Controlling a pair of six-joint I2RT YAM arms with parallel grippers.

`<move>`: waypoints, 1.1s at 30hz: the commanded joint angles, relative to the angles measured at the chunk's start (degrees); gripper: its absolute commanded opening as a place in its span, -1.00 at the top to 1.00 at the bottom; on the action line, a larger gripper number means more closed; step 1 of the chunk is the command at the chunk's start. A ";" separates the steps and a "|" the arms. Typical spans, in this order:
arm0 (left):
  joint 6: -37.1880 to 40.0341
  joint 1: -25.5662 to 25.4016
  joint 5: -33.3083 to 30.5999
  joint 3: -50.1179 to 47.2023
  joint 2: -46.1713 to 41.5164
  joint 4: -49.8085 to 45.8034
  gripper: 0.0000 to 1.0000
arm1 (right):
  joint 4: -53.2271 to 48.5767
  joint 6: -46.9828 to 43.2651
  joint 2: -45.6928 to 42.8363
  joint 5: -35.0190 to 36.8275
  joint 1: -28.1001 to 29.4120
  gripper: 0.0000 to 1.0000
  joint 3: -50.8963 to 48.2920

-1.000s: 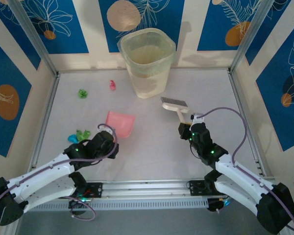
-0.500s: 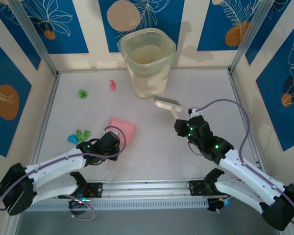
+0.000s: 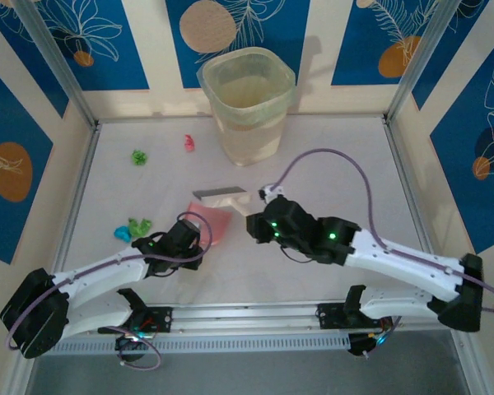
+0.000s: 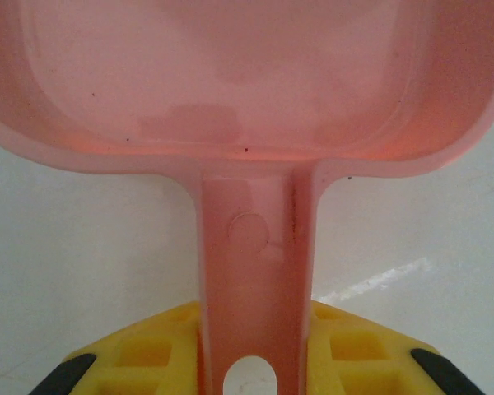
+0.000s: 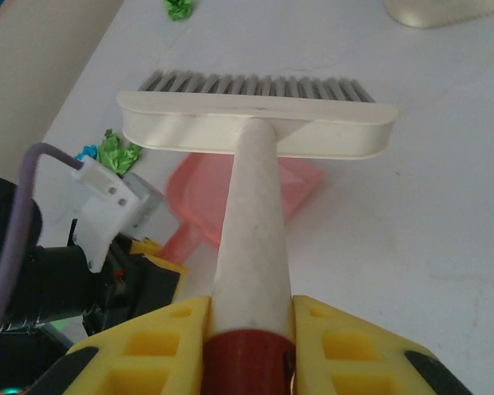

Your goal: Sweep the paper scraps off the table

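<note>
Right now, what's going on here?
The left gripper holds the pink dustpan by its handle. The right gripper holds the brush by its handle, with the head near the dustpan's far end. The scraps are not yet swept. A green and a cyan one lie on the table left of the dustpan, and a green and a red one lie farther back. What shows of the dustpan's inside holds none.

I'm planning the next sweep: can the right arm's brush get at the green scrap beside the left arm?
Probably not directly: the dustpan and left gripper lie between the brush and that green scrap.
</note>
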 commanded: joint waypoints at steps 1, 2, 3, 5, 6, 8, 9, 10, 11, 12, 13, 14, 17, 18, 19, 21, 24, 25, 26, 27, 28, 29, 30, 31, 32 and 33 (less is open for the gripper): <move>-0.26 0.59 1.77 -0.98 -1.02 1.11 1.00 | 4.91 -5.71 5.82 6.22 0.20 1.00 5.73; -0.37 0.53 1.75 -1.11 -1.28 1.11 1.00 | 6.46 -7.62 8.51 6.30 -0.38 1.00 7.81; -0.44 0.59 1.84 -1.31 -1.48 1.05 1.00 | 7.43 -9.05 10.57 5.78 -1.10 1.00 9.42; -0.63 0.56 1.84 -1.38 -1.89 1.06 1.00 | 8.68 -12.06 15.52 4.15 -2.83 1.00 13.52; -0.68 0.59 1.97 -1.63 -2.09 1.19 1.00 | 8.95 -13.75 18.07 4.16 -3.62 1.00 15.61; -0.81 0.59 2.28 -1.83 -2.42 1.41 1.00 | 10.01 -16.46 22.39 4.31 -4.90 1.00 19.12; -0.89 0.55 2.20 -1.82 -2.52 1.30 1.00 | 11.05 -17.79 24.47 3.67 -5.78 1.00 20.59; -0.95 0.59 2.14 -1.87 -2.46 1.22 1.00 | 12.52 -19.03 26.02 2.50 -6.51 1.00 21.71; -0.95 0.59 1.98 -1.96 -2.52 1.21 1.00 | 14.47 -20.36 27.95 0.92 -7.41 1.00 22.80; -1.02 0.59 1.94 -1.92 -2.53 1.25 1.00 | 16.12 -21.08 29.82 -0.65 -8.47 1.00 23.96; -1.00 0.57 1.93 -2.00 -2.54 1.31 1.00 | 17.08 -21.50 31.45 -2.01 -9.41 1.00 25.17; -1.05 0.55 1.85 -1.98 -2.47 1.38 1.00 | 17.68 -21.76 33.51 -3.48 -10.43 1.00 26.94; -1.27 0.61 1.86 -2.16 -2.11 1.80 1.00 | 18.62 -24.11 40.02 -6.53 -12.77 1.00 32.81; -1.36 0.59 2.05 -2.18 -1.87 2.06 1.00 | 19.21 -25.22 42.46 -6.62 -13.36 1.00 34.55; -1.50 0.61 2.11 -2.26 -1.49 2.26 1.00 | 19.56 -25.84 44.40 -6.54 -13.90 1.00 36.26; -1.54 0.62 2.11 -2.18 -0.84 2.51 1.00 | 19.88 -26.94 48.94 -7.49 -15.31 1.00 40.21; -1.82 0.67 1.85 -2.31 -0.43 2.86 1.00 | 21.42 -28.23 54.45 -8.69 -16.85 1.00 45.16; -1.90 0.68 1.77 -2.40 -0.35 2.98 1.00 | 21.85 -28.57 56.00 -8.95 -17.23 1.00 46.68; -1.87 0.67 1.76 -2.45 -0.22 3.16 1.00 | 21.74 -28.95 58.09 -9.05 -17.69 1.00 48.83; -1.89 0.67 1.80 -2.47 -0.02 3.35 1.00 | 20.99 -29.28 60.11 -8.87 -18.03 1.00 51.27; -1.87 0.63 1.72 -2.44 0.27 3.48 1.00 | 20.14 -29.66 61.96 -8.85 -18.43 1.00 53.62; -2.00 0.63 1.67 -2.52 0.65 3.64 1.00 | 18.86 -29.93 64.25 -9.04 -18.86 1.00 56.76; -1.99 0.68 1.67 -2.47 1.05 3.91 1.00 | 17.43 -30.05 66.46 -9.29 -19.28 1.00 59.89; -2.00 0.68 1.67 -2.44 1.38 4.02 1.00 | 16.33 -29.96 68.38 -9.68 -19.64 1.00 62.28; -2.11 0.67 1.58 -2.44 1.48 4.15 1.00 | 14.83 -29.87 70.43 -10.37 -19.94 1.00 65.07; -2.05 0.68 1.42 -2.39 1.64 4.11 1.00 | 13.71 -29.77 72.08 -10.93 -20.13 1.00 66.99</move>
